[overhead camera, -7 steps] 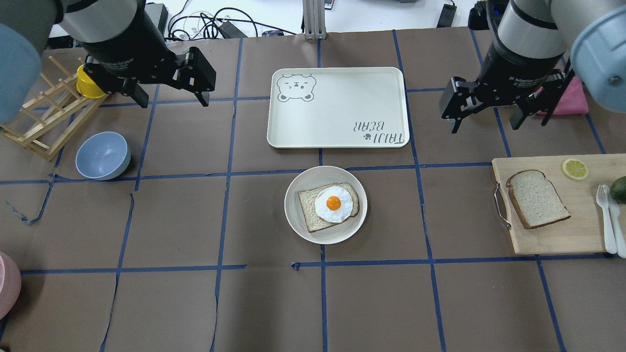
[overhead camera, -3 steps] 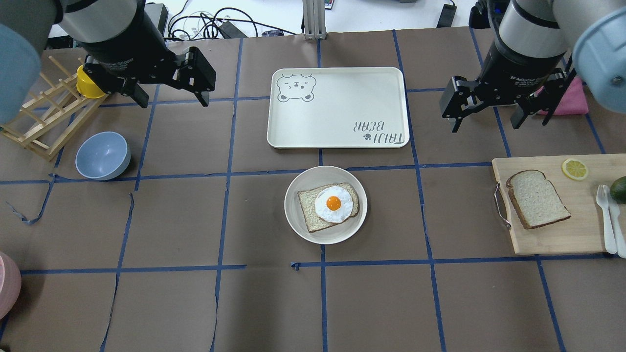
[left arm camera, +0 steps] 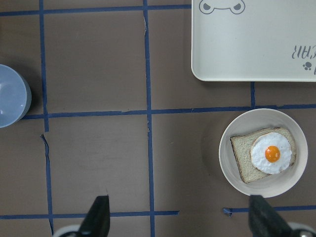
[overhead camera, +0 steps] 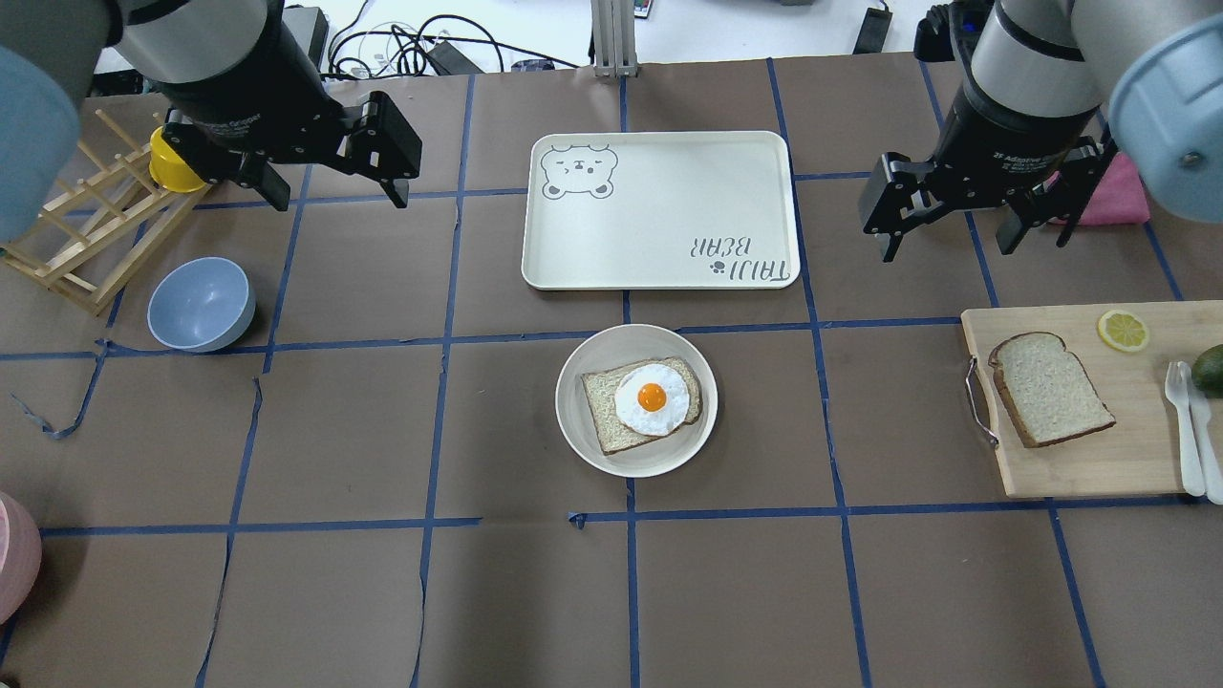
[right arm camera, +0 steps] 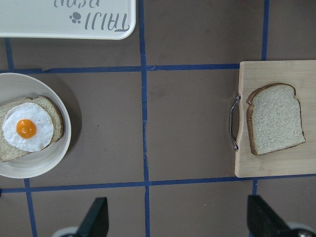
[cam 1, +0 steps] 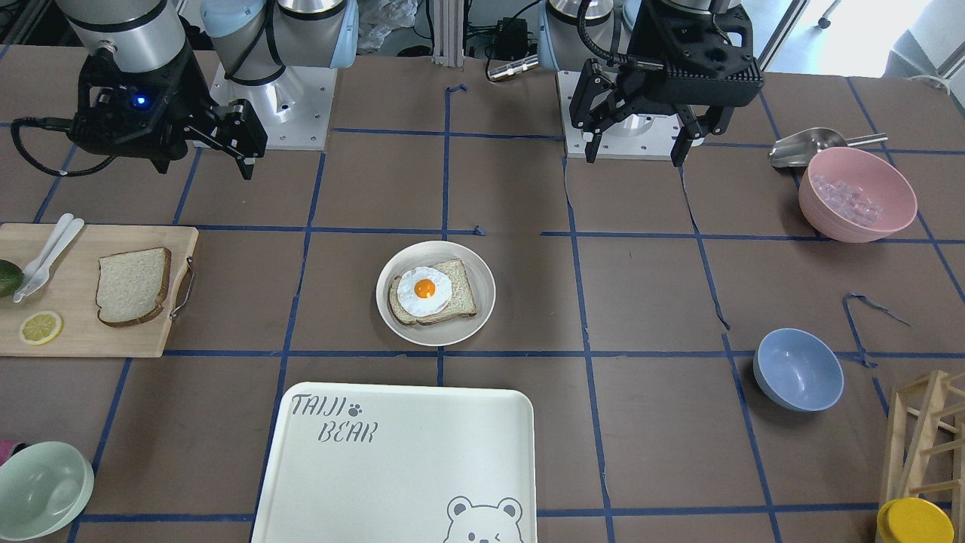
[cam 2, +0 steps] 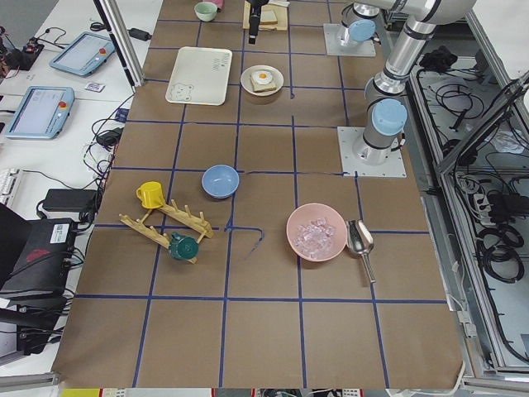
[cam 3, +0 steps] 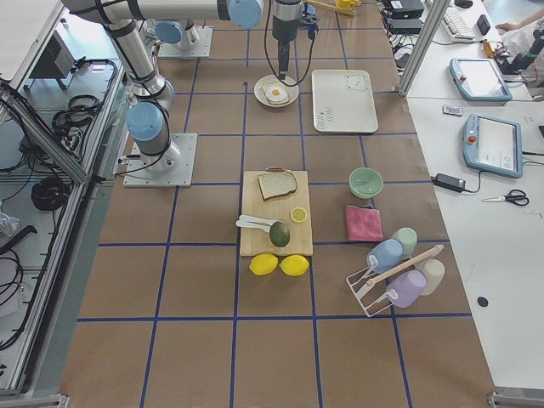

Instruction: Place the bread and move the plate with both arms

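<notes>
My left gripper (overhead camera: 341,198) and right gripper (overhead camera: 946,247) both hang spread wide and empty above the table; bread (overhead camera: 1049,388) lies flat on the board (overhead camera: 1137,449) at my right, plate (overhead camera: 578,430) mid-table beside the tray (overhead camera: 659,210).

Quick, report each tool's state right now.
Left tool: open, holding nothing.
Right tool: open, holding nothing.

You're working in a robotics lab: two arms (cam 3: 149,126) bolted to a paper-covered counter (overhead camera: 334,602) gridded with blue tape (overhead camera: 632,592), teach pendants (cam 3: 493,144) on the side desk (cam 3: 510,242), cables (cam 3: 51,191) and aluminium framing (overhead camera: 613,38) alongside.
</notes>
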Available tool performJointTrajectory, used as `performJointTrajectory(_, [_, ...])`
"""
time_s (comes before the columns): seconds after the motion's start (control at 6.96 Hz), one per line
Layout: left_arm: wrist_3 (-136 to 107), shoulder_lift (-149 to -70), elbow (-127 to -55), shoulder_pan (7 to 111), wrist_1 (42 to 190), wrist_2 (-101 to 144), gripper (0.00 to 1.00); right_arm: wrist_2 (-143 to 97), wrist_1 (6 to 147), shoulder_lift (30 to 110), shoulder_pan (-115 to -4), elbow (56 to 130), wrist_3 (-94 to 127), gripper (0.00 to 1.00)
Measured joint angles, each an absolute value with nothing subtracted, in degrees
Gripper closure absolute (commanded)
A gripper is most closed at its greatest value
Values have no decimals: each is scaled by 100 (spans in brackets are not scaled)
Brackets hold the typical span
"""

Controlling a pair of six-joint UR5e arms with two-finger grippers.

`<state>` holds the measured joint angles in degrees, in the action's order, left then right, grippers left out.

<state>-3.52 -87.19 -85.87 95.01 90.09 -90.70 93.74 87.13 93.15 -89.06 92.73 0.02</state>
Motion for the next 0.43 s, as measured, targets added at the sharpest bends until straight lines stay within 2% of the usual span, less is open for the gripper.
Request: performJointTrajectory(0.43, [-351,-8719,-8587,9501,9009,-9070,0,9354,8696,9180,-8887,9281,-43,0])
